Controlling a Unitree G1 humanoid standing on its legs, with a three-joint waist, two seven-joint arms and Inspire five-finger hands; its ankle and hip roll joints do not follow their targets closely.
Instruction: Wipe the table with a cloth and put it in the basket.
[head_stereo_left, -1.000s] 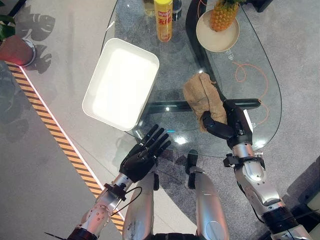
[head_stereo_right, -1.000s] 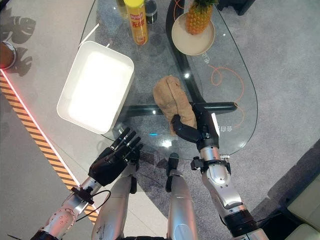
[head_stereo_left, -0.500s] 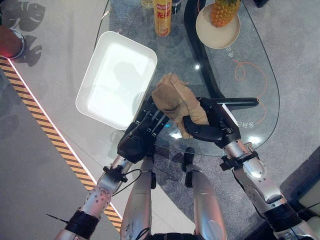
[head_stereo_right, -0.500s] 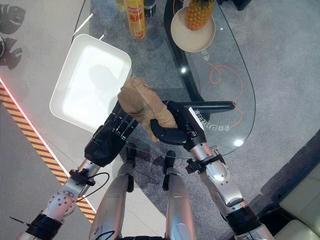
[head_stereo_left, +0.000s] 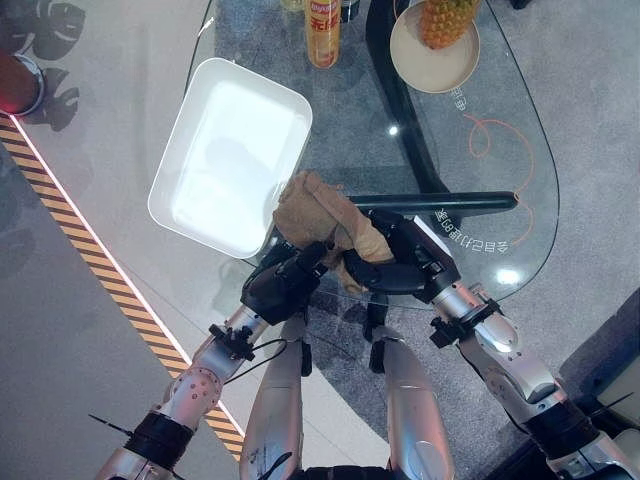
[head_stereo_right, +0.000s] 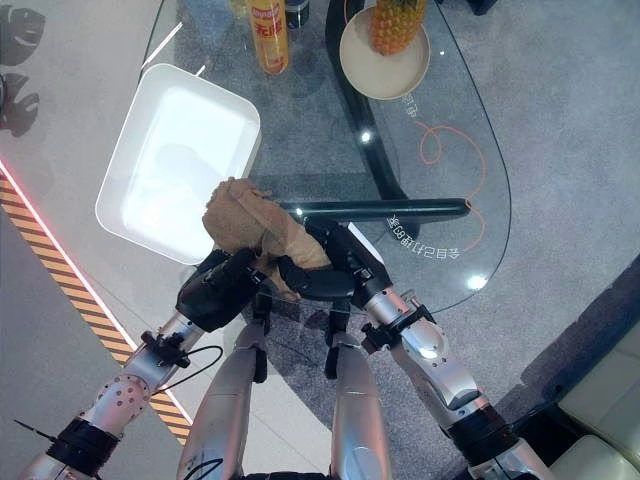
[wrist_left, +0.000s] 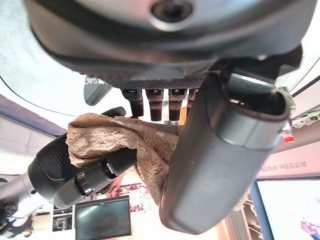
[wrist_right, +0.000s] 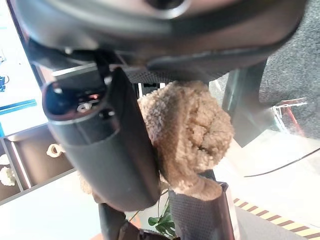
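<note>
Now, from my left eye, I see the brown cloth (head_stereo_left: 322, 215) bunched between both my hands at the near edge of the glass table (head_stereo_left: 500, 150), just beside the white rectangular basket (head_stereo_left: 232, 155). My right hand (head_stereo_left: 395, 265) has its fingers curled round the cloth's lower fold; my left hand (head_stereo_left: 285, 283) meets the cloth from beneath. I judge the wiping done and the transfer step in hand: a hand-over toward the basket side. A yellow bottle (head_stereo_left: 322, 32) and a pineapple on a round plate (head_stereo_left: 434, 60) stand well apart at the far end.

From my right eye the same: the cloth humps up, coarse and nubbly, overlapping the basket's smooth, glossy rim.

My left wrist view shows my left thumb and fingers still open at the cloth, with the fingers of my right hand wrapped in its other end.

My right wrist view shows the terry wad pinched between my right thumb and fingers.

Next, I reckon, my right hand must let go while my left carries the soft bundle over the rim and drops it in.
</note>
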